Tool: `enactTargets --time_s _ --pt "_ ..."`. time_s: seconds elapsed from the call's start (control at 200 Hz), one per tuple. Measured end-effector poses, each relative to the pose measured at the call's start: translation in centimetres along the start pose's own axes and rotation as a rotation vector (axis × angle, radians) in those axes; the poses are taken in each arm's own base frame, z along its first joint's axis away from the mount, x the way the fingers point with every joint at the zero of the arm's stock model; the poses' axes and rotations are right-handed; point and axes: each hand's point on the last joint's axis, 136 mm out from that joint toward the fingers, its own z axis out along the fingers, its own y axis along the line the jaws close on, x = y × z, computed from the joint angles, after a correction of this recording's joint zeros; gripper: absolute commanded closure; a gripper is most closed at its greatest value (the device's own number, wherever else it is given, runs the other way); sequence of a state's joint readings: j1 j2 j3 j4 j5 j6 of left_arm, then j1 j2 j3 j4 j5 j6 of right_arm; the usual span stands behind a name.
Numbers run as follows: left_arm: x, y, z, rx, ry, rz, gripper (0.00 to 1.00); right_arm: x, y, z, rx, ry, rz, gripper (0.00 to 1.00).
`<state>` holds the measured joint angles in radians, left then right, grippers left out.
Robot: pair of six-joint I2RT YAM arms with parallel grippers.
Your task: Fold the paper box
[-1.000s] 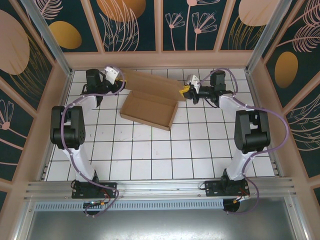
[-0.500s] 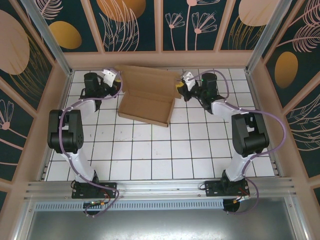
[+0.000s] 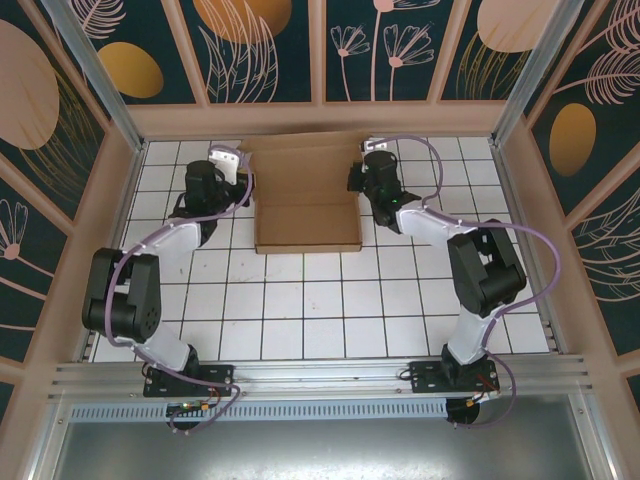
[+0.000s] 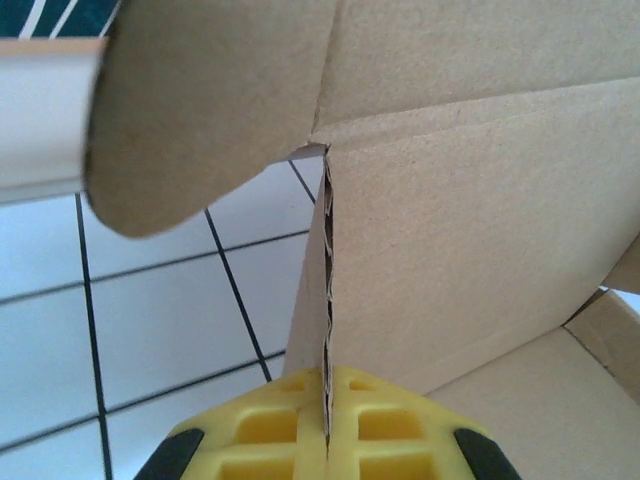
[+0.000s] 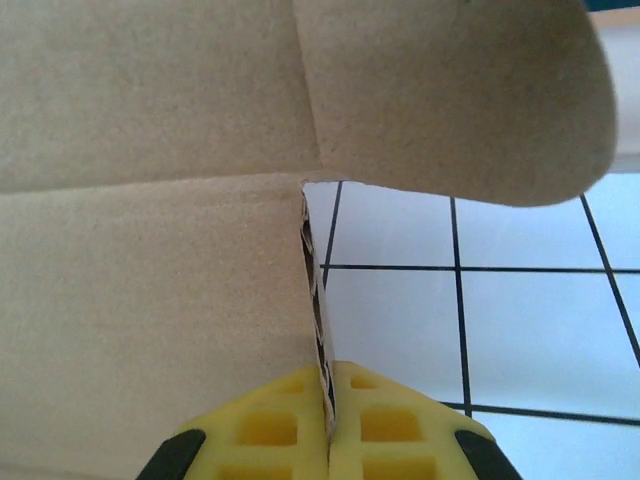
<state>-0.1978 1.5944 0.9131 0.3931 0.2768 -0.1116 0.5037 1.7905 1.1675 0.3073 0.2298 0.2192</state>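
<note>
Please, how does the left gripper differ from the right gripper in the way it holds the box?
The left gripper is shut on the left edge of the box; the right gripper is shut on its right edge. Beside the left gripper, the left flap bends out leftward; beside the right gripper, the right flap bends out rightward. Both grippers are yellow at the tip and pinch the cardboard edge-on, near the box's far end.

My bench (image 3: 300, 310): white tiles, dark grout grid. Wall panels (image 3: 265, 70) round me: dark teal w/ orange discs & pale leaf prints. Alu rail (image 3: 320, 372) spans near edge.
</note>
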Motion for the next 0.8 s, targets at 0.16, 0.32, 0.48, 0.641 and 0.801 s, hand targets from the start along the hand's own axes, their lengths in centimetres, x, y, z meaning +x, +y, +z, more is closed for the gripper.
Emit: enactTargets --time_s 0.16,0.32,0.48,0.641,0.801 --pt "1.8 -2.0 -1.3 -0.058 0.001 -0.097 1.00 0.0 -0.3 -0.1 0.041 -0.012 0.186 1.00" --pt "2.4 -3.4 -1.8 -0.097 -0.038 -0.194 1.00 0.1 -0.5 -0.3 0.083 -0.030 0.275 1.00" --pt "2.6 -3.6 -2.2 -0.135 -0.070 -0.247 1.00 0.5 -0.3 -0.9 0.086 -0.072 0.291 1.00" --pt "2.7 -3.3 -2.3 -0.164 -0.100 -0.287 1.00 1.3 -0.2 -2.6 0.043 -0.118 0.295 1.00" --pt "3.1 -3.3 -2.6 -0.166 -0.133 -0.321 1.00 2.1 -0.1 -4.2 -0.012 -0.159 0.289 1.00"
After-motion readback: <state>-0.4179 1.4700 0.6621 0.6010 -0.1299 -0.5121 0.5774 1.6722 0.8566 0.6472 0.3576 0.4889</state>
